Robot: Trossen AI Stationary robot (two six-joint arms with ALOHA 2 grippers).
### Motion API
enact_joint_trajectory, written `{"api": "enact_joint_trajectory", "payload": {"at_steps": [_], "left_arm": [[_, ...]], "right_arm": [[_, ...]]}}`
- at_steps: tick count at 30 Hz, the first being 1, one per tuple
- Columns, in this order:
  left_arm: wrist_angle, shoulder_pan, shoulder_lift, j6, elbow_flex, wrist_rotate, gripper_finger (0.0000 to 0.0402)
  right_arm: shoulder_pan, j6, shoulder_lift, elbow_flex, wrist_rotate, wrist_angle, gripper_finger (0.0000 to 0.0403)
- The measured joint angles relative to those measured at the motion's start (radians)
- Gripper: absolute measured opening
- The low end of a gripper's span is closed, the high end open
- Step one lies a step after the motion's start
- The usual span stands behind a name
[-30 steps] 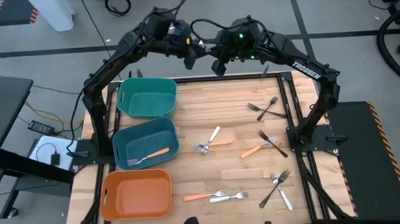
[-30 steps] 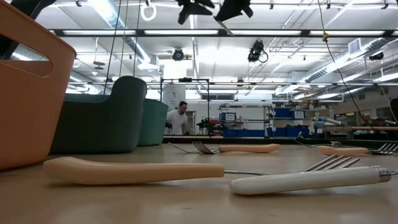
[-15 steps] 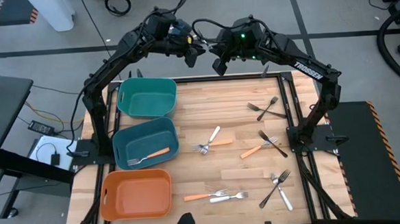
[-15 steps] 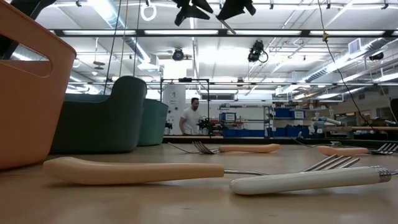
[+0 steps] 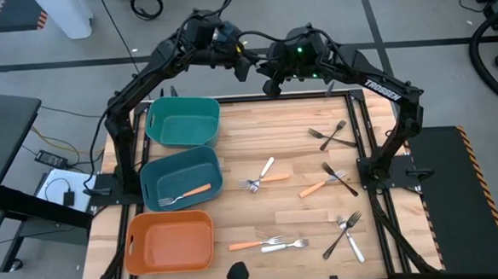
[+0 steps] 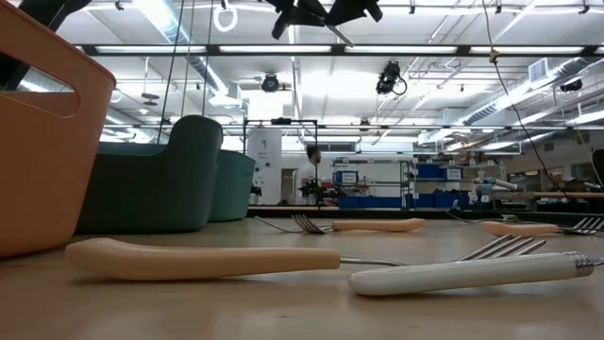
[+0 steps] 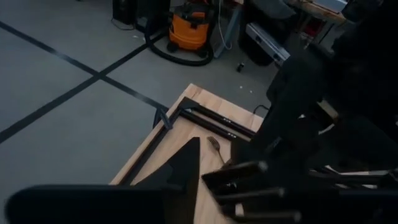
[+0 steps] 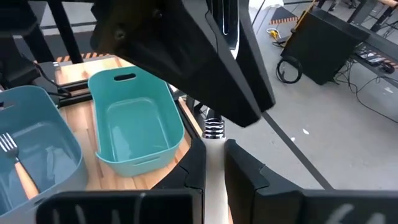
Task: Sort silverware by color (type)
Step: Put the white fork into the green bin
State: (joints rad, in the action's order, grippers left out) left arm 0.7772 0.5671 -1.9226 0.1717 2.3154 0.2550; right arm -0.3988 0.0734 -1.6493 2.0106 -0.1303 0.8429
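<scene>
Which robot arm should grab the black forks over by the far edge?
Probably the right arm. Its gripper hangs on the same side as the black forks, while the left gripper hangs nearer the bins.

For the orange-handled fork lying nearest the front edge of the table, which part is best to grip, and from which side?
Grip the orange-handled fork at the middle of its handle, coming straight down from above with the jaws across the handle. It lies flat on the wood, and its tines end close beside the white-handled fork, so the handle is probably the freer part.
</scene>
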Motion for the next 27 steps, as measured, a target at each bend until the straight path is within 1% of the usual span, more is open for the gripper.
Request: {"api": "enact_joint_trajectory", "payload": {"at_steps": [4, 5, 6, 10, 13, 17, 21, 27], "left_arm": [[0.022, 0.001, -0.002, -0.038, 0.0, -0.007, 0.0027], [0.022, 0.001, -0.002, -0.049, 0.0, -0.007, 0.0014], [0.021, 0.001, -0.002, -0.051, 0.0, -0.007, 0.001], [0.033, 0.003, -0.002, -0.053, 0.0, -0.005, 0.0008], [0.077, 0.006, -0.002, -0.064, 0.0, -0.003, 0.0005], [0.208, 0.006, 0.003, -0.143, 0.0, -0.008, 0.0006], [0.293, 0.008, 0.006, -0.192, 0.0, -0.007, 0.0013], [0.396, 0.009, 0.006, -0.253, 0.0, -0.009, 0.0016]], "right_arm": [[0.004, -0.002, 0.0, 0.0, -0.006, -0.006, 0.0033], [0.004, -0.002, 0.0, 0.0, -0.006, -0.005, 0.003], [0.004, -0.002, 0.0, 0.0, -0.006, -0.004, 0.0026], [0.003, -0.002, 0.0, 0.0, -0.006, -0.005, 0.0006], [0.004, -0.001, 0.0, 0.0, -0.006, -0.003, 0.0004], [0.003, -0.001, 0.0, 0.0, -0.006, 0.033, 0.0025], [-0.001, 0.0, 0.0, 0.0, -0.007, 0.103, 0.0046], [-0.005, -0.001, 0.0, 0.0, -0.008, 0.217, 0.0058]]}}
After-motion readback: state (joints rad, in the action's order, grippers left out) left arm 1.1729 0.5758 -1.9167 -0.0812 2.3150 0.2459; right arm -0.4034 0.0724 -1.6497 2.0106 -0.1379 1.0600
